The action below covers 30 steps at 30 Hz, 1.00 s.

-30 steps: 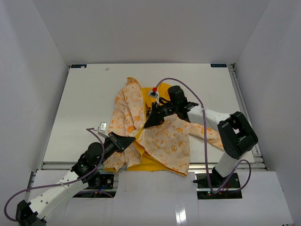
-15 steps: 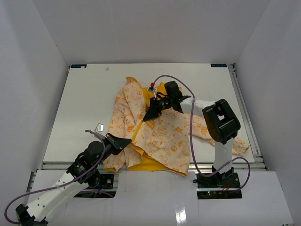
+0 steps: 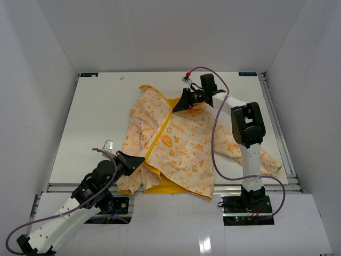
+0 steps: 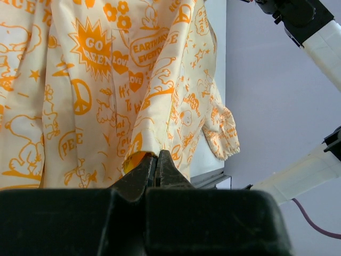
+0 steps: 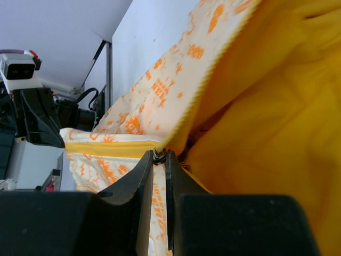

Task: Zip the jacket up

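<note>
Right hand (image 5: pixel 159 156) pinched tight on the jacket (image 3: pixel 184 146) at the top of its zipper (image 3: pixel 160 134), by the collar, far side of the worktop (image 3: pixel 90 117). Left hand (image 4: pixel 158 160) clamped on the bottom hem near the front edge. Jacket spread mid-worktop, printed side up. Yellow zipper line runs diagonally between both hands; yellow lining shows at collar and hem.

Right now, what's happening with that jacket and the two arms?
Both arms are working on a printed child's jacket lying on the table with its front held up. The left gripper is shut on the bottom hem at the near end. The right gripper is pinched at the top of the zipper, near the collar, apparently on the slider. The front panels look joined along most of their length.
</note>
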Available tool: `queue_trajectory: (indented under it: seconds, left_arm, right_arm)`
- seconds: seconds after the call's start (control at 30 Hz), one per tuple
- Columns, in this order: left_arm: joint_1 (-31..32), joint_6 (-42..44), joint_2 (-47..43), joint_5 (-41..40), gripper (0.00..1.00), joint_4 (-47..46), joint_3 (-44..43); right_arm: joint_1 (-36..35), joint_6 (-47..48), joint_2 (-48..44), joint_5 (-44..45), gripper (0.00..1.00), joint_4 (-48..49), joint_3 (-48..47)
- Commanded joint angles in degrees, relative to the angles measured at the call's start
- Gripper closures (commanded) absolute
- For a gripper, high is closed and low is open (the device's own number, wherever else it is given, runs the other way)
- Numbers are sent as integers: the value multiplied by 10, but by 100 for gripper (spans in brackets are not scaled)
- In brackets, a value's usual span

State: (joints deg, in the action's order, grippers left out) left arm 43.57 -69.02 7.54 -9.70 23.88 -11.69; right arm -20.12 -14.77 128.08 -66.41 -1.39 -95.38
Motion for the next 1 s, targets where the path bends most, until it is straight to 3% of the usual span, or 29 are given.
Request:
queue_trajectory:
  seconds: [0.0, 0.3, 0.43, 0.5, 0.6, 0.83, 0.97]
  left_arm:
    - [3, 7, 25, -52, 100, 54, -39]
    - [3, 42, 53, -163, 100, 78, -103]
    - [3, 52, 39, -248, 100, 111, -138]
    - [3, 72, 39, -311, 100, 100, -148]
    - [3, 87, 90, -375, 100, 101, -192]
    - [3, 67, 177, -477, 100, 104, -232]
    - [3, 98, 163, -456, 96, 66, -201]
  right_arm:
    - [65, 11, 25, 35, 92, 15, -78]
    - [117, -38, 79, 41, 92, 43, -148]
    - [150, -138, 101, 22, 92, 180, -135]
    - [167, -231, 105, 13, 92, 266, -111]
    - [183, -285, 109, -2, 92, 345, -113]
    - [194, -284, 84, 21, 92, 347, -98]
    - [190, -261, 79, 8, 92, 333, -85]
